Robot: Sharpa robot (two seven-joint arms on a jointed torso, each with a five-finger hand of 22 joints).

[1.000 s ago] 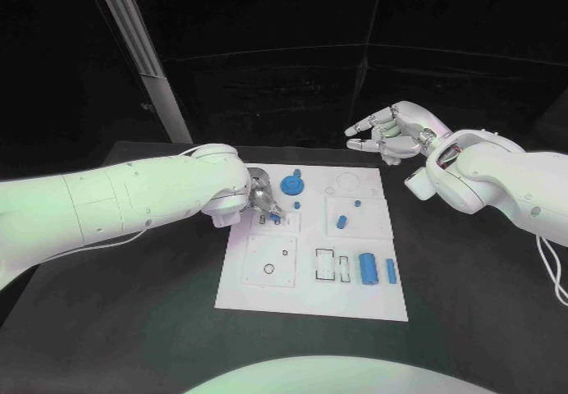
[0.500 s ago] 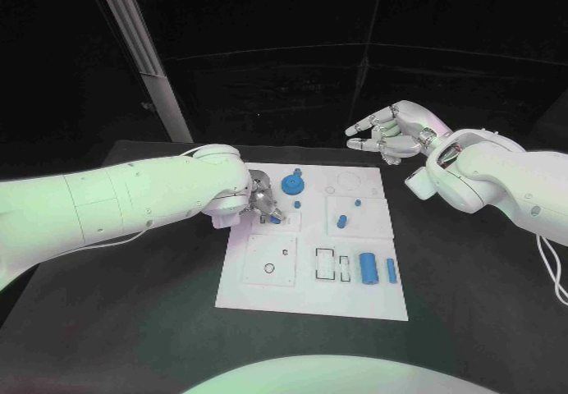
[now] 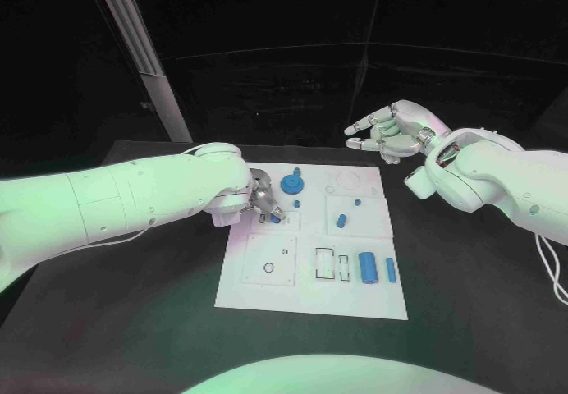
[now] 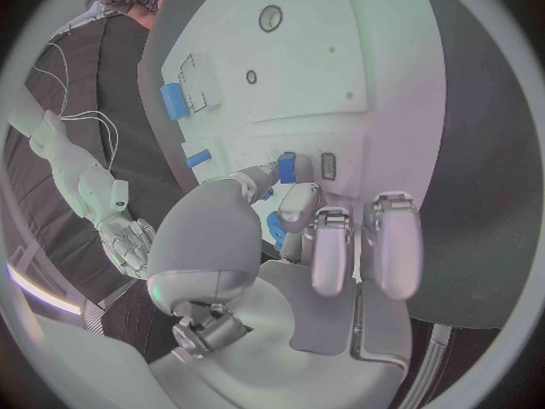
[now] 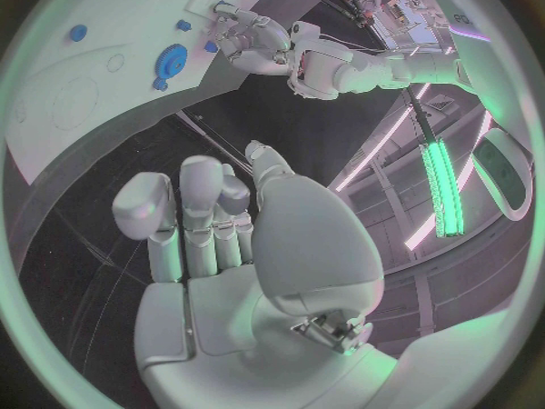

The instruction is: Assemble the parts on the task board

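The white task board [image 3: 310,283] lies in the middle of the table. My left hand [image 3: 258,199] is low over its left side and pinches a small blue part [image 3: 275,217] between thumb and a finger. In the left wrist view that small blue part [image 4: 285,166] stands at the fingertips [image 4: 300,198], beside a small rectangular slot [image 4: 327,164]. My right hand [image 3: 390,131] hangs in the air beyond the board's far right corner, fingers apart and holding nothing. In the right wrist view my right hand [image 5: 227,227] looks towards my left hand [image 5: 252,38].
Other blue parts lie on the board: a round gear-like piece [image 3: 294,182], an oval piece [image 3: 342,220], a cylinder [image 3: 368,267] and a bar [image 3: 391,270]. A pale slanted post [image 3: 148,74] rises at the table's far left. Bare black table [image 3: 474,287] surrounds the board.
The left hand's fingers have shifted very slightly with the small blue part. The right hand has stayed where it was.
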